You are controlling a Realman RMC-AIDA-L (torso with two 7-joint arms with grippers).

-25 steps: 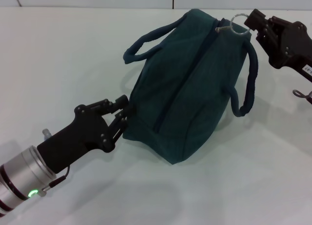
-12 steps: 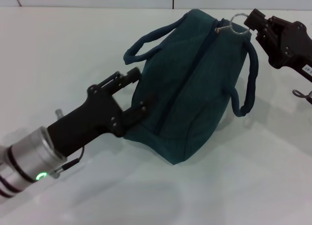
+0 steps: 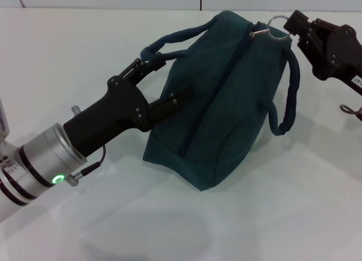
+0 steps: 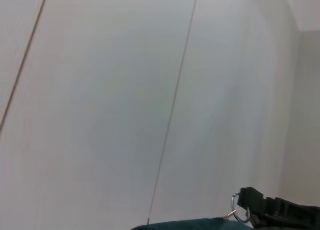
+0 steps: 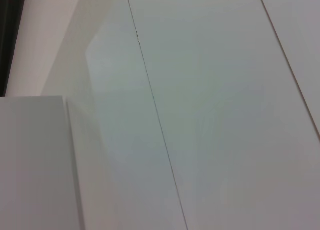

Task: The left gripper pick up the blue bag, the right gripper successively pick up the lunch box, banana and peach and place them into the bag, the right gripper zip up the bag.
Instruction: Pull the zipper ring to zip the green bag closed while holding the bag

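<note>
We judge zipping nearly complete: right gripper pinches the ring pull atop the bag; left gripper, spread wide, moves along its side. Next: release.

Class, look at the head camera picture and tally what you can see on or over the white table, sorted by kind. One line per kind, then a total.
Bags: 1, the blue bag, zipped shut
Bag handles: 2
Metal ring pulls: 1
Grippers: 2, the left gripper at the bag's side, the right gripper at the ring pull
Total: 6
</note>
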